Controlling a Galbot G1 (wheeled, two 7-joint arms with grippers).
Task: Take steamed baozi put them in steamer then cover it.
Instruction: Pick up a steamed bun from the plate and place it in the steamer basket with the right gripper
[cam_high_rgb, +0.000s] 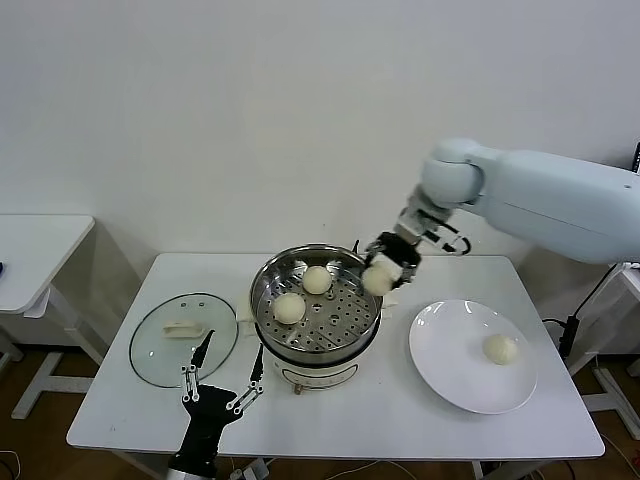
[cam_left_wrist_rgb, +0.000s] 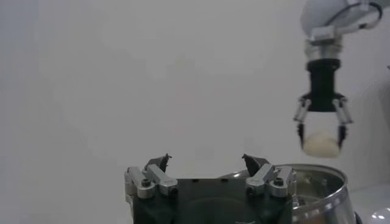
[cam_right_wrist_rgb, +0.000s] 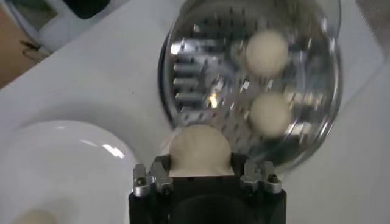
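Clear glass cover with a cream handle lies flat on the white table at lower left of the head view, not yet used. Just right of it, bottom edge, the left gripper hangs parked with fingers spread wide, nothing in it, close to the steamer's near-left side. Centre frame: stainless steamer on its white base, perforated tray showing, two steamed baozi already in, one centre-left, the other toward the back. At the steamer's right rim the right gripper hangs clenched on a third bun, held above rim level; the left wrist view shows this bun clear of the pot, pinched between both fingers. Right wrist view: bun sits over the rim edge, not fully over the tray. Lower right: white plate with the last bun on its right side.

Step in hand: carrying bun three into the steamer. Roughly halfway through. Next move likely calls for shifting inward over the bare right part of the tray, lowering, then letting go clear of the two buns there. After that, fetch the plate bun, then put on the cover.
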